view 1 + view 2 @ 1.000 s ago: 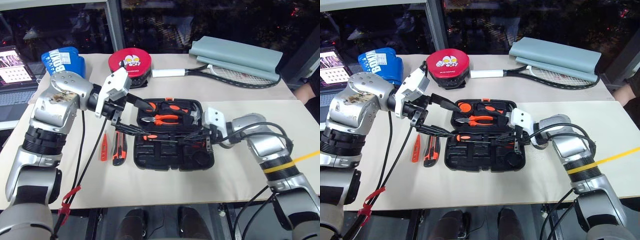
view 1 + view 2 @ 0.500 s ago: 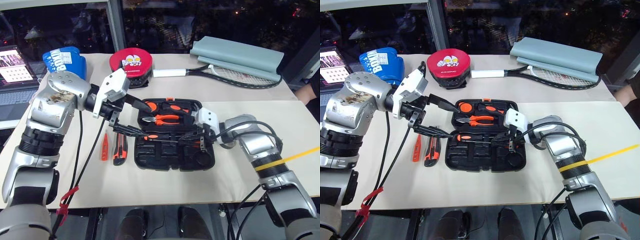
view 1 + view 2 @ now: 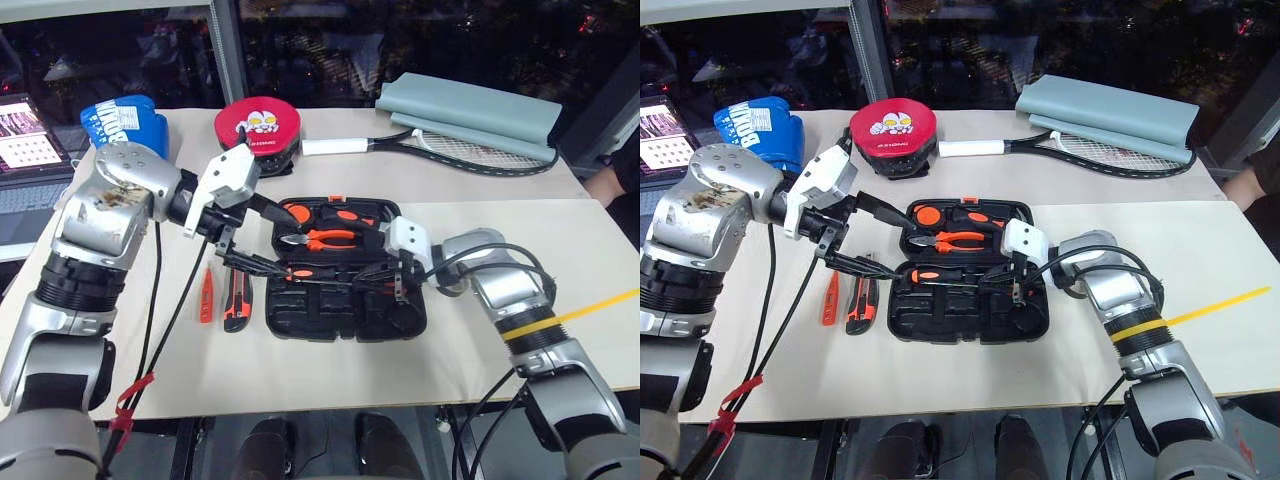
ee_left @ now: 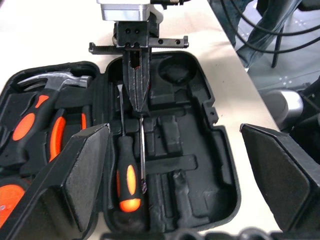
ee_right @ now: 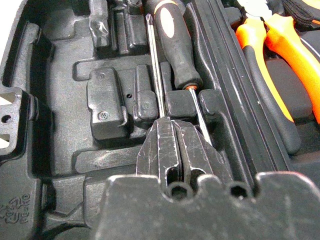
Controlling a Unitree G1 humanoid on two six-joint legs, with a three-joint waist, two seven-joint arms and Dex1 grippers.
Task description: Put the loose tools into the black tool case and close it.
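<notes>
Your right gripper (image 3: 1008, 283) is pinched shut on the shaft of a screwdriver (image 4: 141, 165), and it sits low over the near tray of the black tool case (image 3: 970, 330), which lies open in the middle of the worktop (image 3: 940, 385). Your left gripper (image 3: 872, 238) hovers over the case's left edge with its fingers spread wide and nothing in them.

One screwdriver, orange and black in the handle (image 4: 128, 180), already lies in its slot by the hinge, and the shaft you are holding runs just beside it. Bring that shaft down parallel to the moulded groove, then settle the tip end before you let go, so it does not ride up on the ridge between slots.

Keep the pinch until the shaft lies level in the tray. Mind the left fingers, which are close to the tip end, and hold them apart from it.

The utility knife (image 3: 861, 304) and the slim tester screwdriver (image 3: 829, 300) wait on the worktop just left of the case. Pliers (image 3: 955, 242) and a hammer (image 4: 52, 80) fill the far half.
</notes>
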